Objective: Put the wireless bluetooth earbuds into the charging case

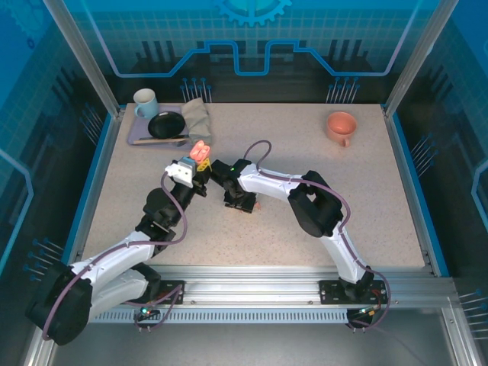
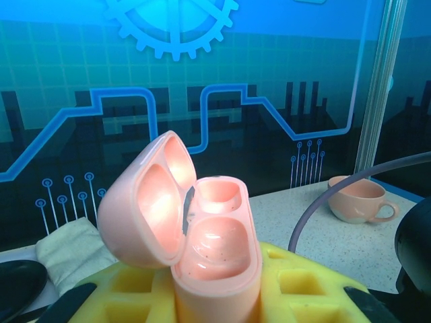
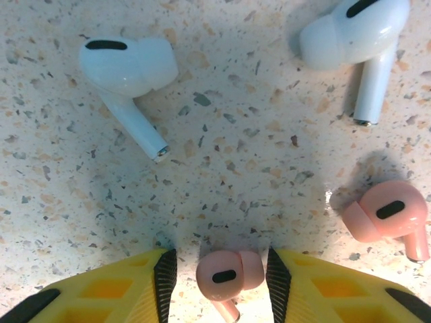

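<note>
coral-pink stemmed earbud (image 3: 225, 274) inside right gripper (image 3: 221, 270): stem end cropped at bottom edge; upper-right white stemmed earbud (image 3: 353, 37) clipped at top; open coral-pink plastic charging case (image 2: 215, 249): base cropped, left wrist view; black dish (image 2: 17, 282) cut by left edge, blurred

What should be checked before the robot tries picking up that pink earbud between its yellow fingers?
1. Lid of the pink case open: ok.
2. Both sockets in the case empty: ok.
3. Case seated between the left jaws: ok, upright.
4. One pink earbud lying between the right jaws: ok, roughly centred.
5. Right jaws closed on it: not ok, a gap shows beside it.
6. Other earbuds out of the way: ok; the second pink earbud and two white earbuds lie apart on the table.
</note>
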`<state>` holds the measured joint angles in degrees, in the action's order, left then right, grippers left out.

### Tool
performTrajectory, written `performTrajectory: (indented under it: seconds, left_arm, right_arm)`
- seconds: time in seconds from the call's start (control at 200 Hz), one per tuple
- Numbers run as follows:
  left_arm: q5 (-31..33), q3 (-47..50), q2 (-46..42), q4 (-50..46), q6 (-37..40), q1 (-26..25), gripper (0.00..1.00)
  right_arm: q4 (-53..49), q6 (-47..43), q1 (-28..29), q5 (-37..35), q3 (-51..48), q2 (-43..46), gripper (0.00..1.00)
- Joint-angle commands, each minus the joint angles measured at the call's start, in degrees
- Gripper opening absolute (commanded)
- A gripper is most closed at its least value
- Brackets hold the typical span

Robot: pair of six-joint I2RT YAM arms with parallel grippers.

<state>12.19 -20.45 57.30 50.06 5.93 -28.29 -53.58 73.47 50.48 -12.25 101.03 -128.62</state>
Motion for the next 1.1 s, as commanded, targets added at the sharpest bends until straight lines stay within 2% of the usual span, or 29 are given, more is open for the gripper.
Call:
performTrajectory:
  seconds: [0.0,0.735,1.095]
  left_arm:
    - [-0.99,0.06,0.12,2.93,-0.79,0.37,0.00]
    - [-2.67,-0.64,0.45,2.06,-1.11,0.27,0.00]
    - [-2.74,-1.38,0.18,0.96,-1.63,0.26,0.00]
  right_arm:
    - [-1.96,-0.21,-0.98,-3.27,0.53,-2.68,0.42]
    - [1.35,-2.55,-1.19,-3.07,-3.42,0.33,0.29]
    - [2.58,-4.57,-1.00,-3.31,-5.04,3.47,0.27]
